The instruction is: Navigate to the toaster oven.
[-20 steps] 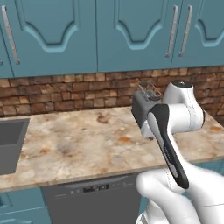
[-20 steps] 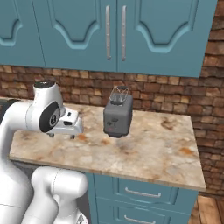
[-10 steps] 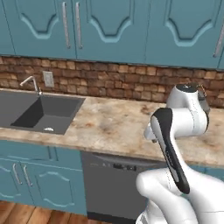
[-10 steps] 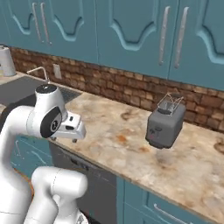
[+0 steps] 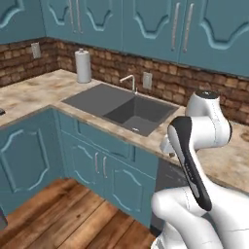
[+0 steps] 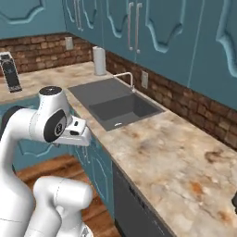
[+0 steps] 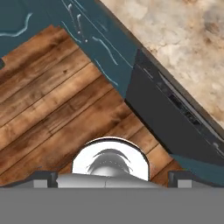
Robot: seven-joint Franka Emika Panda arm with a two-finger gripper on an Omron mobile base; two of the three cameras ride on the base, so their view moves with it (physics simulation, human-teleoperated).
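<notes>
The toaster oven is out of view. My arm is folded close over the base, with the hand held in front of the counter edge and pointing down. In the hand view my gripper looks down at the wooden floor, the teal cabinet fronts and the dark dishwasher front. Its two dark fingertips stand far apart at the bottom with nothing between them, so it is open.
A grey sink with a faucet is set in the marble counter, which turns a corner to the left. A paper towel roll stands behind the sink. A dark slab-like object stands on the far left counter. Wooden floor lies open before the cabinets.
The whole picture has swung to the left as the base moved: the slot toaster has left the views, and the sink, the paper towel roll and the counter corner have come in. The arm's pose is unchanged.
</notes>
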